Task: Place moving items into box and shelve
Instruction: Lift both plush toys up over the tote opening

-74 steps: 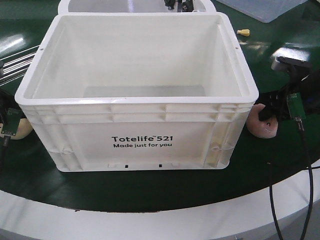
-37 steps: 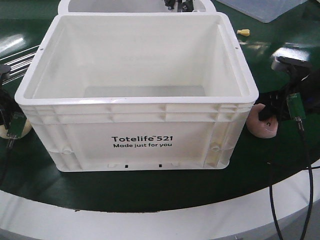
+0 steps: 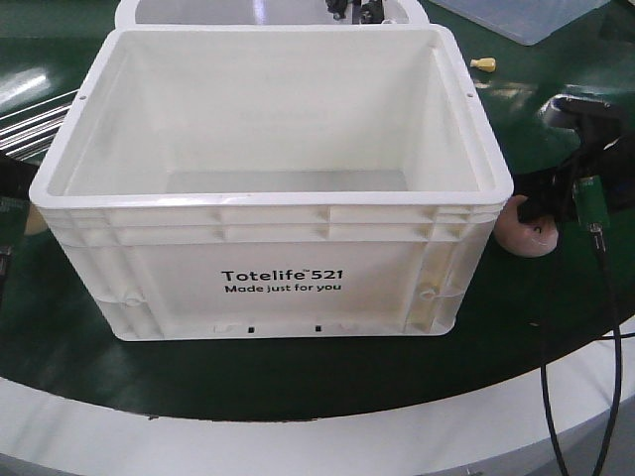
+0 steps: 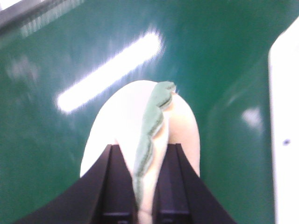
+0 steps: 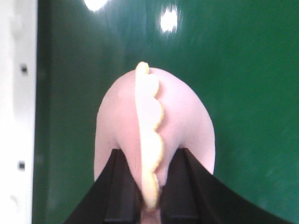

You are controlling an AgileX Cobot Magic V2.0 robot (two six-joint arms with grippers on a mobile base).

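Either side of the box, right gripper pinches a yellow-frilled pink toy, left gripper a green-frilled cream toy.

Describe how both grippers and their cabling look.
The left gripper and the right gripper look alike. Each has two matte black, flat, wedge-shaped fingers with no visible markings. Thin black cables trail from the right one.

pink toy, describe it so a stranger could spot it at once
Start at the big white Totelife 521 crate; the pink toy is beside its front right corner, in the right claw. It is a pink dome with a yellow-edged scalloped frill, whereas the cream toy has a green frill.
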